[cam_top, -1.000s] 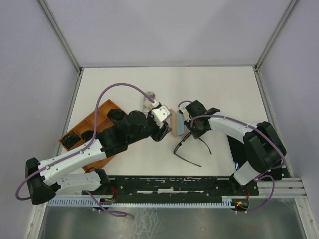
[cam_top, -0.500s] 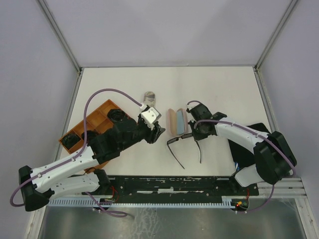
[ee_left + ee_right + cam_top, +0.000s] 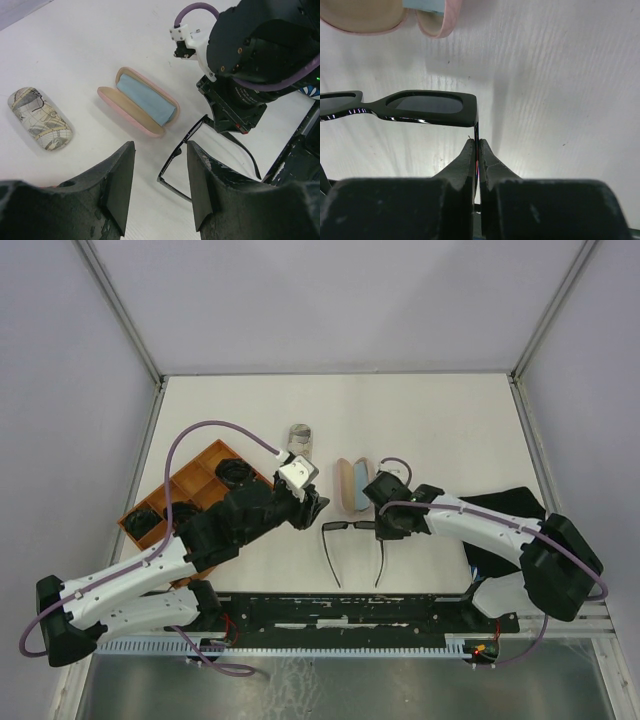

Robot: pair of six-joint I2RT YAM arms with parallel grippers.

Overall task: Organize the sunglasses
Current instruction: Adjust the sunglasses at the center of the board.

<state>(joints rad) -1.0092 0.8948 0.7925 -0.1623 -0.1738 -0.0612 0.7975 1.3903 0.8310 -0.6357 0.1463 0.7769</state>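
White tabletop (image 3: 450, 420): sunglasses (image 3: 350, 526) front crosswise, arms toward near edge

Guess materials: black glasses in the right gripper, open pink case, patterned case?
Sunglasses: likely glossy plastic, thick black frame with sharp highlights. Pink case: probably leatherette shell, matte, with a tan lining; unsure. Patterned case: hard shell with printed map-like covering, slight sheen; material underneath unclear.

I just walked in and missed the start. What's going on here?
The right hand is shut on one arm of the black sunglasses, near the hinge, close to an open pink case with a blue cloth inside. The left hand hovers open beside the glasses, holding nothing. A patterned case lies shut nearby.
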